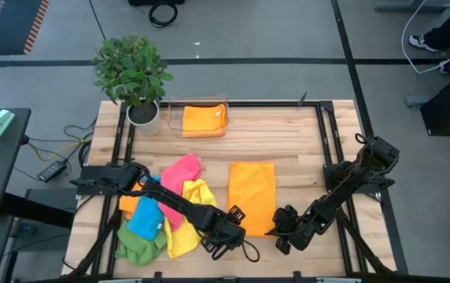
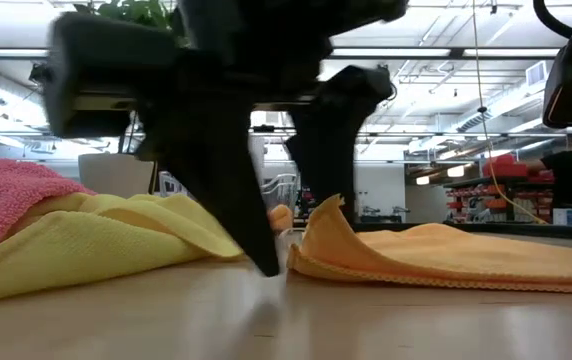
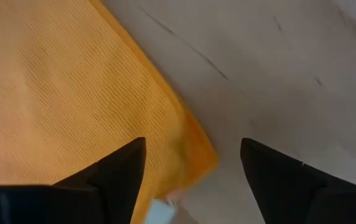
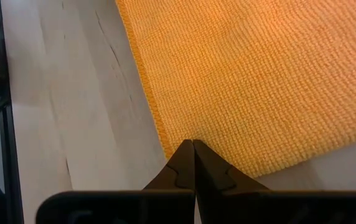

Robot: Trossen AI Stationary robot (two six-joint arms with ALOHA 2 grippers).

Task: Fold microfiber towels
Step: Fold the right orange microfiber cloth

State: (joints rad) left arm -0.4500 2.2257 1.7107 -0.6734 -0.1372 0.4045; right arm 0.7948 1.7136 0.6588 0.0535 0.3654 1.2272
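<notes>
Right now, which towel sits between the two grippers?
The orange towel lying flat alone at mid-table, folded into a long strip. The other loose towels are heaped at the left; another orange one is in the clear tray.

The orange towel (image 4: 277, 81) is made of matt cloth with a fine ribbed weave; the counter (image 4: 72, 93) is of smooth pale wood.

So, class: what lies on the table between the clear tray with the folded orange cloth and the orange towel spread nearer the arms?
Only bare wood separates the tray from the orange towel; the high view shows it.
</notes>
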